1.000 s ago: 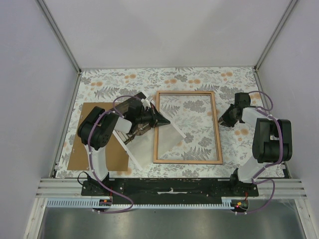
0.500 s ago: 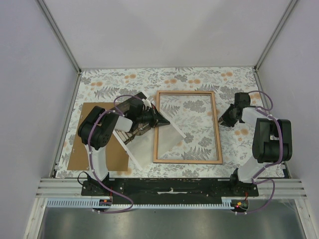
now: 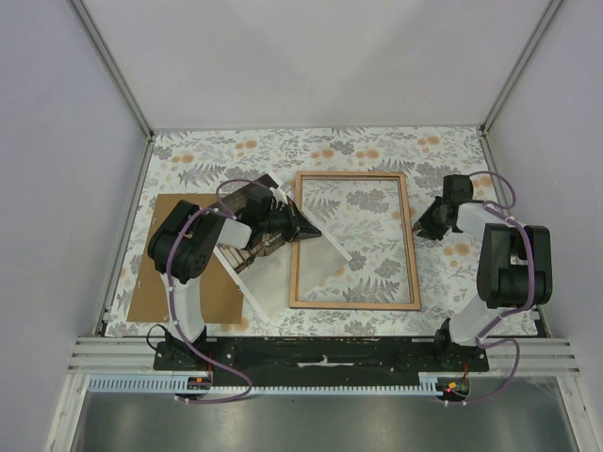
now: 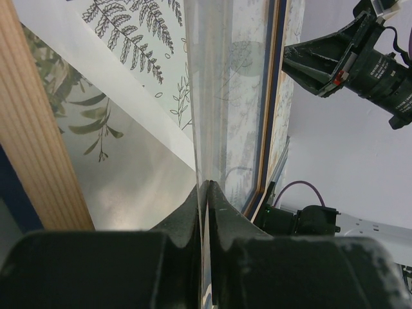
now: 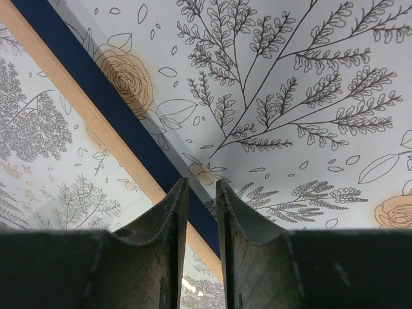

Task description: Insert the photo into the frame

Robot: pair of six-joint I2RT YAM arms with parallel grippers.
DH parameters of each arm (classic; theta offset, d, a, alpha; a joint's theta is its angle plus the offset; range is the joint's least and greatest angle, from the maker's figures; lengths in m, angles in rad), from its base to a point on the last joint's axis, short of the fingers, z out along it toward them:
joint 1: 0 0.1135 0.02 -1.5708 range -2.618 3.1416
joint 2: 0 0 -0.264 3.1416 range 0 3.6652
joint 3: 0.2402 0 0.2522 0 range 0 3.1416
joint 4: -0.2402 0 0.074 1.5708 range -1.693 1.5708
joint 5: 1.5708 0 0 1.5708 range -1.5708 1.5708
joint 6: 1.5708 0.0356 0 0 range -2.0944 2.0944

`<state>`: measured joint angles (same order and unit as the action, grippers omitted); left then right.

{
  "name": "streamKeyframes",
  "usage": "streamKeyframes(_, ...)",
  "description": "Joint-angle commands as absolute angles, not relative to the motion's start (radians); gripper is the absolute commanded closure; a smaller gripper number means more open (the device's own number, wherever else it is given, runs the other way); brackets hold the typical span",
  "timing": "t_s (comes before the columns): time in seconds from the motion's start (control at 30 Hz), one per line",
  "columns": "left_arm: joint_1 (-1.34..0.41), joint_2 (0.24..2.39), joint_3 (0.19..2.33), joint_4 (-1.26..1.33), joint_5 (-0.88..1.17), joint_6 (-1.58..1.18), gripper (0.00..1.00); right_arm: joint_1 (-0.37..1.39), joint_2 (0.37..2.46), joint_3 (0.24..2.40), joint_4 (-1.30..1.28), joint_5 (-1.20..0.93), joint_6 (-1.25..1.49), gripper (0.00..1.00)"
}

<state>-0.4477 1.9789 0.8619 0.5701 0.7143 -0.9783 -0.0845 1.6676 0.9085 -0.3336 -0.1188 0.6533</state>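
The frame (image 3: pixel 415 264) lies flat mid-table, its wood-coloured back up. The photo (image 3: pixel 281 275) shows its picture side. It sits tilted, with one corner under the frame's left rail and reaching beneath the glass. My left gripper (image 3: pixel 309 230) is shut on the edge of the frame's glass. In the left wrist view the glass (image 4: pixel 207 96) runs edge-on out of the closed left gripper (image 4: pixel 206 185), beside the frame's wooden rail (image 4: pixel 29 148). My right gripper (image 3: pixel 417 229) rests at the frame's right rail. In the right wrist view the right gripper (image 5: pixel 201 187) stands slightly open over the blue-and-wood rail (image 5: pixel 96 122), holding nothing.
A brown fibreboard panel (image 3: pixel 179 282) lies flat at the left under the left arm. A floral cloth (image 3: pixel 377 146) covers the table. Metal posts and grey walls close in the left, right and back sides.
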Motion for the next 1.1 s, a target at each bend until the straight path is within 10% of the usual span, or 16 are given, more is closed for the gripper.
streamKeyframes(0.0,-0.463,1.982,0.890,0.580,0.718,-0.931,0.91,-0.069,1.689,0.916,-0.365,-0.118,0.637,0.68)
streamKeyframes(1.07,-0.463,1.983,0.899,0.549,0.706,-0.919,0.83,-0.069,1.686,0.913,-0.365,-0.120,0.637,0.68)
